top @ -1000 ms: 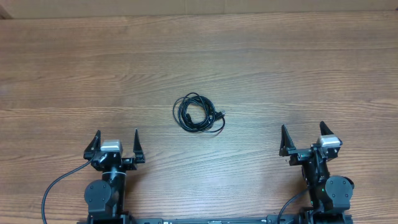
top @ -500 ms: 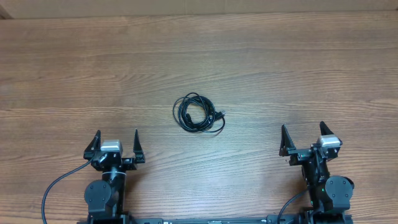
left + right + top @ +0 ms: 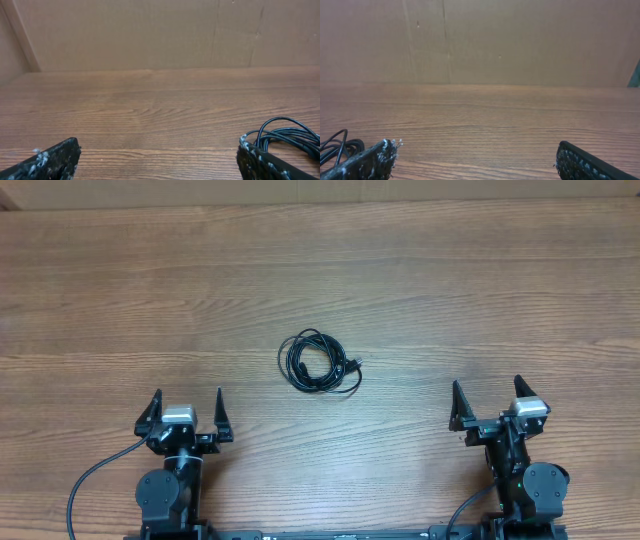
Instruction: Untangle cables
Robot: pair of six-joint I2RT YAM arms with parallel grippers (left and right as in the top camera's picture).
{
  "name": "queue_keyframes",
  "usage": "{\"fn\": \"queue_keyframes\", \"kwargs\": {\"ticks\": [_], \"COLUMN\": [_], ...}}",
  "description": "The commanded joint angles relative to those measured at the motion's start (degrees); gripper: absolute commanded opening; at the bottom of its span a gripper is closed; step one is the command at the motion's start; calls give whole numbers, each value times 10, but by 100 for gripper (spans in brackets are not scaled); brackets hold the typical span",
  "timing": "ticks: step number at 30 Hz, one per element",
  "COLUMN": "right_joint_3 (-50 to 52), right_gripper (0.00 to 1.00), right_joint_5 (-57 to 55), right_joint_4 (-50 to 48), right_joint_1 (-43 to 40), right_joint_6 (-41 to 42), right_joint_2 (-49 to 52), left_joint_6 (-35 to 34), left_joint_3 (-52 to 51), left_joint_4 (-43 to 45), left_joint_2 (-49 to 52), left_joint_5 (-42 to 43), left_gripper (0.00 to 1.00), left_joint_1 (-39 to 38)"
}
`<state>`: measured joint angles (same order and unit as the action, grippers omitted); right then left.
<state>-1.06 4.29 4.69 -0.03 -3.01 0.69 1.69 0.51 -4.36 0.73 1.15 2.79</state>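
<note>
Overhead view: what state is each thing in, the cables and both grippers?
cables: coiled in one tangled bundle, lying flat on the table, clear of both grippers
left gripper: open, empty, short of the bundle
right gripper: open, empty, short of the bundle

We see our right gripper [image 3: 475, 152] with its fingers [image 3: 367, 162] spread wide and nothing between them, the dark pads flecked with white. Beyond them the wood-grain tabletop [image 3: 485, 110] runs bare to its far edge, where a brown cardboard wall [image 3: 520, 40] stands. Just outside the left finger, well short of that far edge, a few loops of the thin black cables [image 3: 335, 145] lie on the tabletop, partly cut off.
</note>
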Motion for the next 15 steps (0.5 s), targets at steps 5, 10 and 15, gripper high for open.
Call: {"fn": "queue_keyframes", "kwargs": {"ticks": [5, 10, 15], "right_joint_3": [6, 6, 6], "right_gripper": [100, 100, 100], "right_joint_5": [3, 3, 3], "right_joint_4": [-3, -3, -3], "right_joint_1": [-4, -4, -4], "right_joint_6": [2, 2, 2], "right_joint_2": [-5, -5, -5], "left_joint_6": [9, 9, 9], "left_joint_3": [-3, -2, -2], "left_joint_4": [-1, -1, -1], "left_joint_2": [-5, -5, -5], "left_joint_5": [8, 8, 8], "left_gripper": [99, 99, 100], "left_joint_1": [6, 6, 6]}}
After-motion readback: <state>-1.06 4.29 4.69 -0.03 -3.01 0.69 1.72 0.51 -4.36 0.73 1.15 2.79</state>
